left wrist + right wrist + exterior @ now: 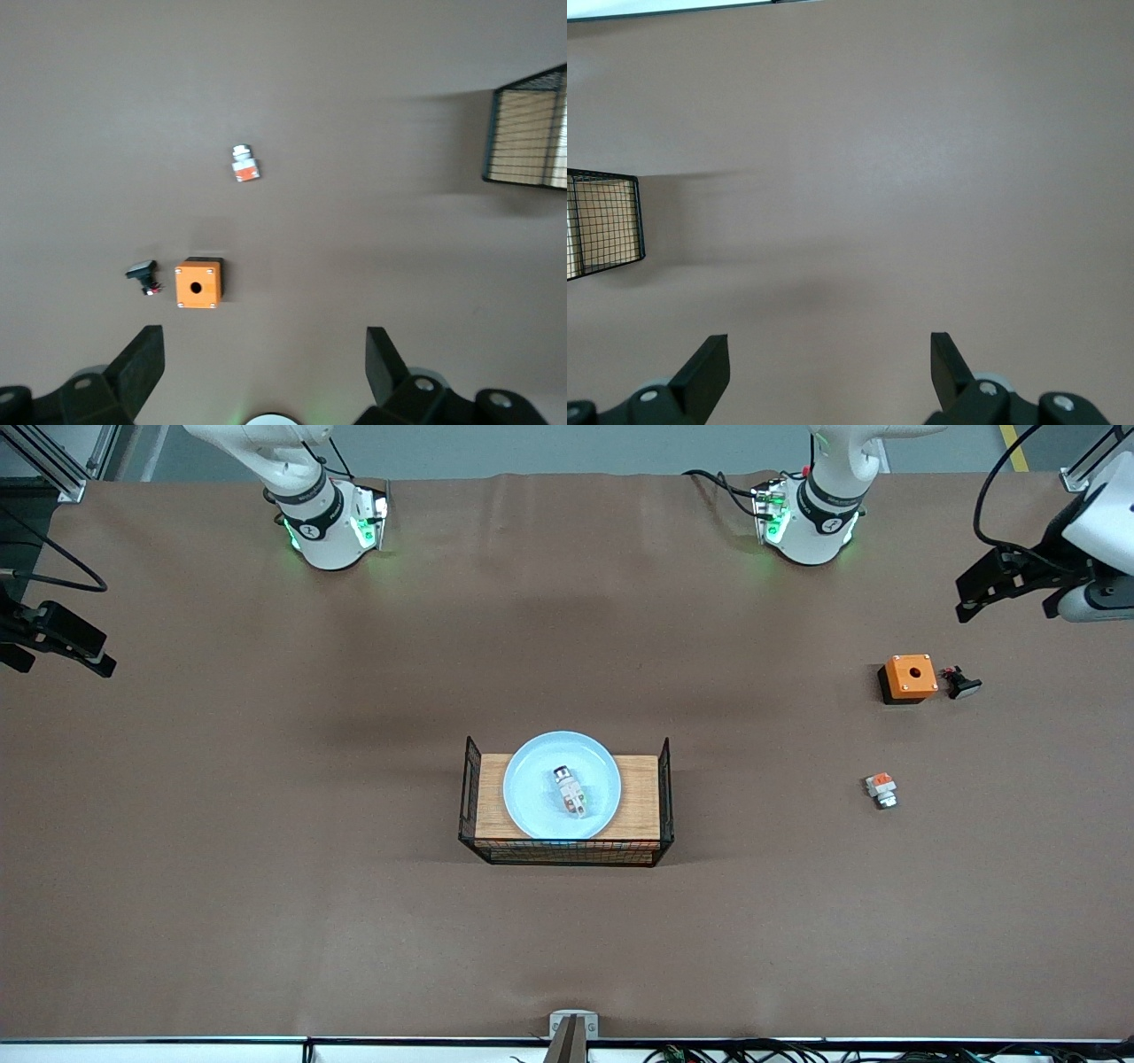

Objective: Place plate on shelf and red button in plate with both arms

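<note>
The brown table (266,886) fills the front view, and both arms are cut off at its edges, the left one moving. In the middle sits a wire rack (567,802) with a wood board; both wrist views show only a corner of it. The plate (562,786) lies on the board, round, pale blue, with a raised rim. The red button (570,791) lies in the plate, a small white and silver part; its red end is hard to make out. The left gripper (264,359) hangs empty with fingers wide apart, high over the table near the box (910,677). The right gripper (829,363) is also wide apart and empty, over bare table at the right arm's end. The orange box with a hole sits toward the left arm's end, a little black part (961,683) just beside it. A short white and orange part (881,789) lies nearer the front camera.
</note>
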Action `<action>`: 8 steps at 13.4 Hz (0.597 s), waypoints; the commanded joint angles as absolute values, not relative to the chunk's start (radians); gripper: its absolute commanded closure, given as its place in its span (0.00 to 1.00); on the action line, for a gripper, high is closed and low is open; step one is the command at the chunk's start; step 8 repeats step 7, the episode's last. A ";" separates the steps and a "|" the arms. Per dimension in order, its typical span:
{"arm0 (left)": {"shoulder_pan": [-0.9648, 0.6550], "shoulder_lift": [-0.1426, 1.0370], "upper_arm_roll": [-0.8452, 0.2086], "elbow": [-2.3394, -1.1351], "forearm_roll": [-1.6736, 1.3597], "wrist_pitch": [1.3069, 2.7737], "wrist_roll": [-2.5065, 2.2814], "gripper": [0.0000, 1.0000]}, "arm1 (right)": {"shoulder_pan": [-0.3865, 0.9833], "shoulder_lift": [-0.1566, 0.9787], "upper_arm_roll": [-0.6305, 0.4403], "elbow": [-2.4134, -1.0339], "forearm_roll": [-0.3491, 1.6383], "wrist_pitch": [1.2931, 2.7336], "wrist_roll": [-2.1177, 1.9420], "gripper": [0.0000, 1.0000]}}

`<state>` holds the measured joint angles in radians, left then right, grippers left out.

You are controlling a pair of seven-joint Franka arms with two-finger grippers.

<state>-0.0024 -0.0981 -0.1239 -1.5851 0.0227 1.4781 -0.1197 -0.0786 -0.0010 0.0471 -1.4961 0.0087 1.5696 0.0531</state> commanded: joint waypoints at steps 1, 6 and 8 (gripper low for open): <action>-0.003 -0.121 -0.132 -1.609 0.002 1.480 -0.104 0.00 | -0.092 0.014 0.061 -1.468 -0.005 1.565 0.040 0.00; 0.005 -0.115 -0.132 -1.591 0.012 1.479 -0.101 0.00 | -0.094 0.014 0.061 -1.467 -0.005 1.565 0.038 0.00; 0.006 -0.115 -0.130 -1.591 0.014 1.479 -0.098 0.00 | -0.092 0.014 0.061 -1.466 -0.005 1.565 0.038 0.00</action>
